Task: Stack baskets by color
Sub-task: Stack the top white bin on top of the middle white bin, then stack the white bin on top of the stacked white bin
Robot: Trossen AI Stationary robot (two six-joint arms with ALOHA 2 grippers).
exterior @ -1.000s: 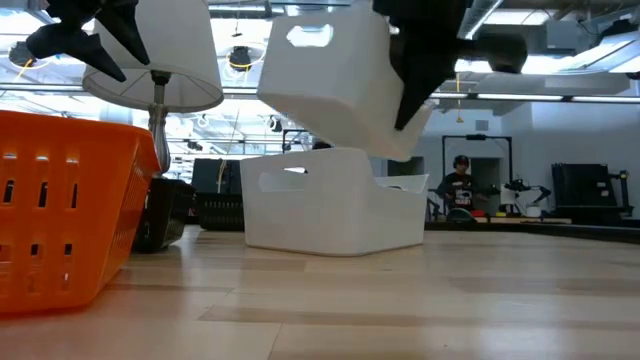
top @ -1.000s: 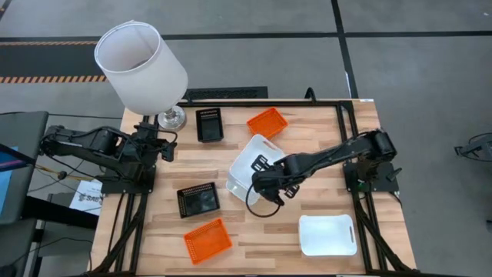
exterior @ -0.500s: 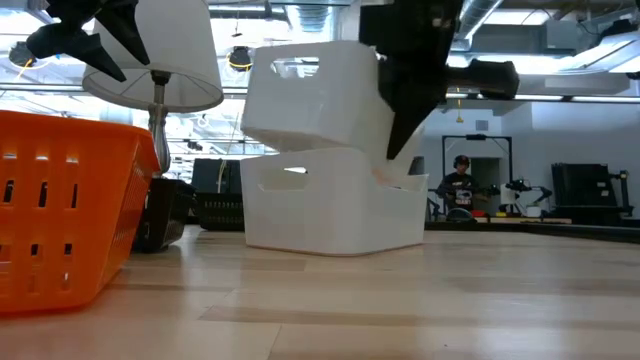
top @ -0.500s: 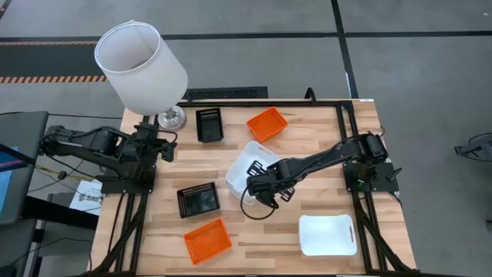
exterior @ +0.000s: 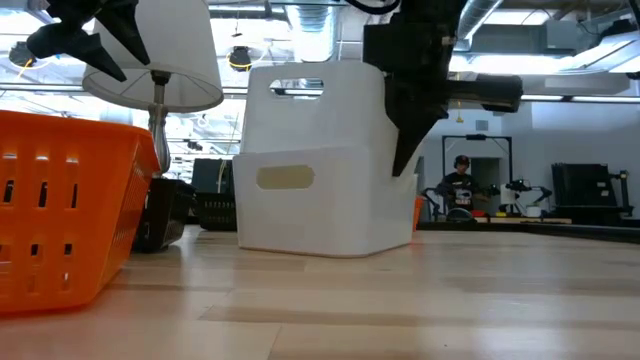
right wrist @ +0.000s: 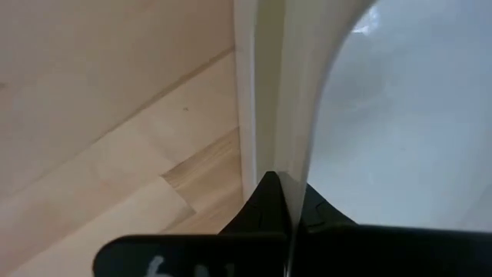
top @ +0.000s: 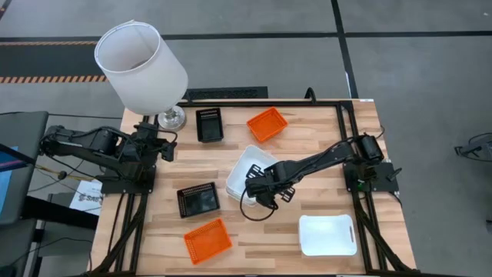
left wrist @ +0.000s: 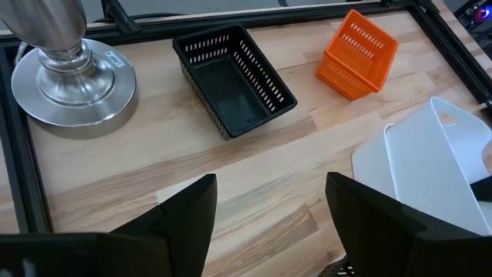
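Observation:
Two white baskets stand nested at the table's middle, the upper one (exterior: 320, 100) inside the lower one (exterior: 310, 205). My right gripper (top: 261, 189) is shut on the upper one's wall at the stack's right side. A third white basket (top: 327, 235) lies near the front right. Two orange baskets (top: 267, 123) (top: 207, 240) and two black baskets (top: 209, 125) (top: 198, 200) rest on their bottoms across the table. My left gripper (left wrist: 269, 223) hovers open at the left, beside the lamp base, with nothing between its fingers. My right gripper pinches the upper white basket's wall at its rim (right wrist: 296, 115), one finger inside the basket and one outside. The fingers (right wrist: 261, 208) come from above, pointing steeply down. The basket sits upright and level, sunk into the lower white basket.
A big white lamp shade (top: 141, 65) on a metal base (left wrist: 65, 77) stands at the far left corner. A black frame runs along the table's edges (top: 346, 108). Bare wood lies between the stack and the front edge.
My right gripper has gone down, still shut on the upper white basket. The basket hung tilted above the lower white one; it has levelled out and sunk into it.

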